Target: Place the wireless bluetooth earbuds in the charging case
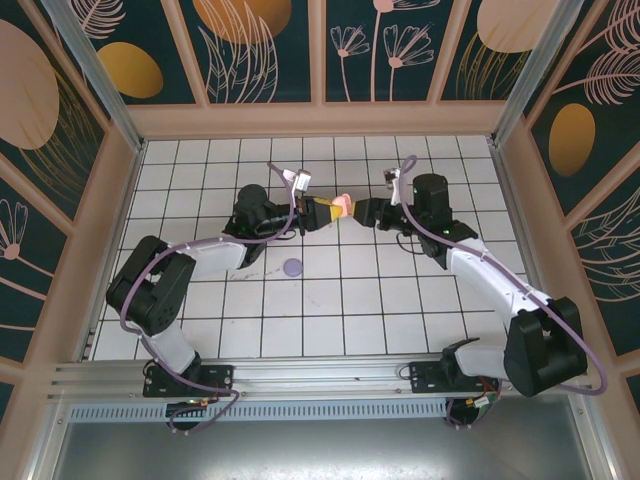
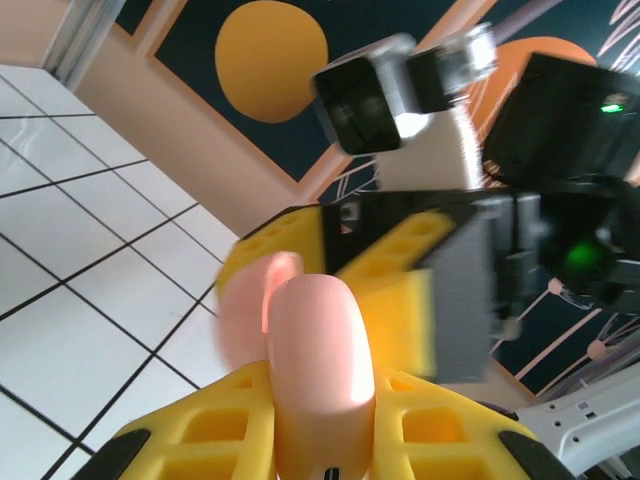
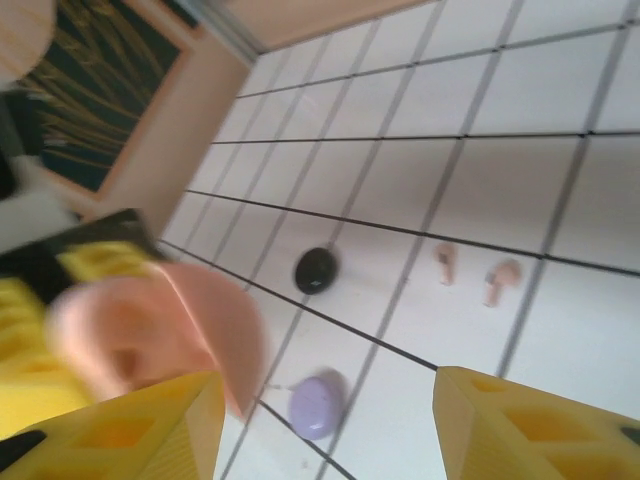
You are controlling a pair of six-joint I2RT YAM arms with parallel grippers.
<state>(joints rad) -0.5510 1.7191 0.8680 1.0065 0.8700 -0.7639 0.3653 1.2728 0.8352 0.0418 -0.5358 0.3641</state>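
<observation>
"Top external: where are the grippers met?"

"Above mid-table. The pink case (image 1: pixel 342 204) is pinched by the left gripper (image 1: pixel 322 212). The right gripper (image 1: pixel 362 212) is faced to it from the opposite side."

"How is the right gripper set?"

"In the right wrist view its fingers (image 3: pixel 520 425) are spread wide, with the pink case's edge just beside one of them."

"And the earbuds?"

"The earbuds (image 3: pixel 446 262) are laid flat on one tile (image 3: pixel 455 315), near each other but apart. Their long axes are roughly parallel, the second one (image 3: pixel 503 281) tilted slightly. Which end is stem can be told despite the blur."

"What room is left around them?"

"Bare tile is seen on every side. The black case (image 3: pixel 316 269) is set well apart on a grout line, the lilac case (image 3: pixel 315 407) nearer the camera."
</observation>
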